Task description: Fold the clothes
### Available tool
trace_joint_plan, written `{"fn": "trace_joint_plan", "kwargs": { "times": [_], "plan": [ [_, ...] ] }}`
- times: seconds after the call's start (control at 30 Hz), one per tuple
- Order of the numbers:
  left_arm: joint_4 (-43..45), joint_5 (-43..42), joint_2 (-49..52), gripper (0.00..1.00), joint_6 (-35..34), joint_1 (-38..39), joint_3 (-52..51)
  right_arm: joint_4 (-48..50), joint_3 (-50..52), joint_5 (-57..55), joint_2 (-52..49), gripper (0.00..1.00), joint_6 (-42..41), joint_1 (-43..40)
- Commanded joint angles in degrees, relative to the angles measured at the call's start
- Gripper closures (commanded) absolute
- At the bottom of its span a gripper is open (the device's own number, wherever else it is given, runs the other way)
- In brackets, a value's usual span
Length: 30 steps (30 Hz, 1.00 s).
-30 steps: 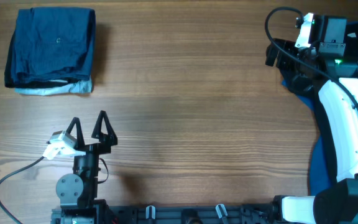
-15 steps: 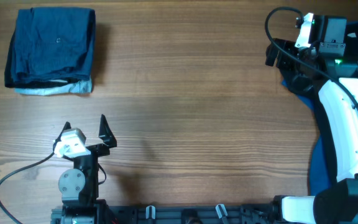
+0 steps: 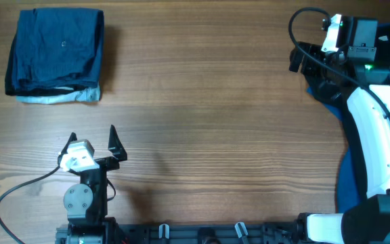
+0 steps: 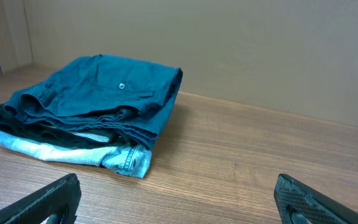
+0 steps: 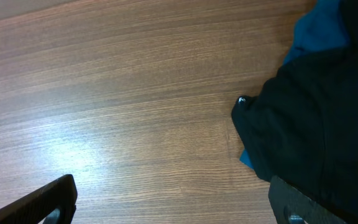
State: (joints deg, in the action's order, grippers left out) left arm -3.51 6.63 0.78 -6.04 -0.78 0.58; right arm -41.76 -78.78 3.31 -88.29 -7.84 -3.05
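Wood-grain table (image 3: pixel 215 102), seen from overhead and from both wrist cameras. A folded stack of clothes (image 3: pixel 54 57) lies at the table's far left corner and serves as the reference landmark.

Top of the stack: dark navy shorts (image 4: pixel 98 87), folded flat, with a small button (image 4: pixel 122 86) showing on the upper face. Dark layers sit beneath them. Bottom of the stack: a pale-blue piece (image 4: pixel 73 152) whose edge juts out on the near side, resting on the wood.

The left gripper (image 3: pixel 93 133) stands on the near side of the stack, apart from it and a little to its right. Its fingers are spread wide and hold nothing. The left wrist camera sees the stack left of centre, beyond the dark left fingertip. A black cable (image 3: pixel 12 193) loops from this arm over the table, nearer the front edge than the stack.

The right gripper (image 5: pixel 173 199) is well apart from the stack, at the opposite end of the table. Its fingers are likewise spread and empty, with bare wood between them. Just beside it lies an unfolded black garment (image 5: pixel 316 130), with a royal-blue piece (image 5: pixel 319 31) showing behind it. Overhead, blue cloth (image 3: pixel 342 179) runs along the table's right edge, partly hidden under the white right arm (image 3: pixel 374 135).
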Motion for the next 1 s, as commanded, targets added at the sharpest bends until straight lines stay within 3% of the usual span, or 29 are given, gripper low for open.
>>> {"fn": "trace_joint_plan", "kwargs": {
  "times": [0.0,0.13,0.23,0.4,0.7,0.83,0.97],
  "plan": [
    [0.02,0.72,-0.61,0.00,1.31,0.31,-0.24,0.15,0.48,-0.92,-0.66,0.00,0.37,0.28],
    [0.02,0.72,-0.61,0.00,1.31,0.31,-0.24,1.27,0.48,-5.64,-0.66,0.00,1.66,0.28],
    [0.02,0.72,-0.61,0.00,1.31,0.31,-0.24,7.48,0.50,1.79,-0.66,0.00,-4.48,0.55],
    [0.02,0.72,-0.61,0.00,1.31,0.31,-0.24,15.34,0.52,12.66,4.44,0.00,-5.27,2.38],
    [0.02,0.72,-0.61,0.00,1.31,0.31,-0.24,20.81,1.62,5.62,24.55,0.00,7.19,13.22],
    [0.02,0.72,-0.61,0.00,1.31,0.31,-0.24,27.58,9.84,5.66,35.23,0.00,8.00,14.25],
    [0.02,0.72,-0.61,0.00,1.31,0.31,-0.24,42.21,26.21,5.68,47.21,0.00,6.73,14.23]
  ]
}}
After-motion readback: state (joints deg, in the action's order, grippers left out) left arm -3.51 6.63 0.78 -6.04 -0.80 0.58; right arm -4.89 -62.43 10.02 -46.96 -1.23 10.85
